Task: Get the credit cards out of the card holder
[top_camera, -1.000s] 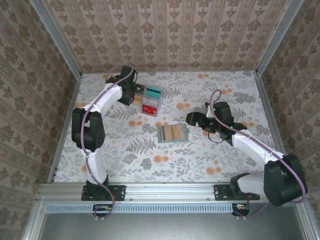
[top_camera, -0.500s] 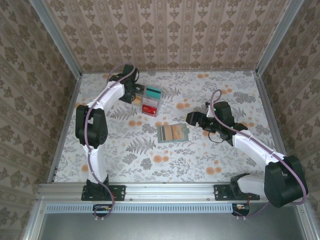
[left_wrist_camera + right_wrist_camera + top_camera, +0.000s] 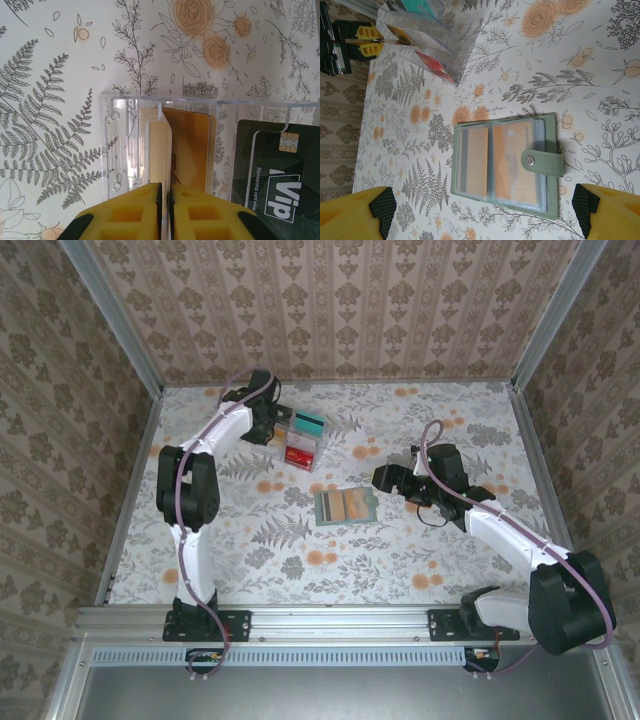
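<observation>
Grey-green bifold card holder (image 3: 547, 192) lies open on the floral table (image 3: 300, 560), two tan-orange plastic cards (image 3: 475, 160) still in its slots. Above it the right gripper (image 3: 383, 479) hovers wide open and empty. At the clear plastic tray (image 3: 120, 145), the left gripper (image 3: 165, 186) has its jaws nearly together by a tan card (image 3: 190, 145); whether it grips the card is unclear.

A clear plastic tray (image 3: 117, 145) stands on the floral tablecloth (image 3: 60, 75) — toward the back, near the patterned wallpaper (image 3: 350, 310).

Grey-green card holder (image 3: 547, 200) with tan-orange credit cards (image 3: 479, 160); worktop (image 3: 400, 550) white, printed with grey ferns and orange roses.
</observation>
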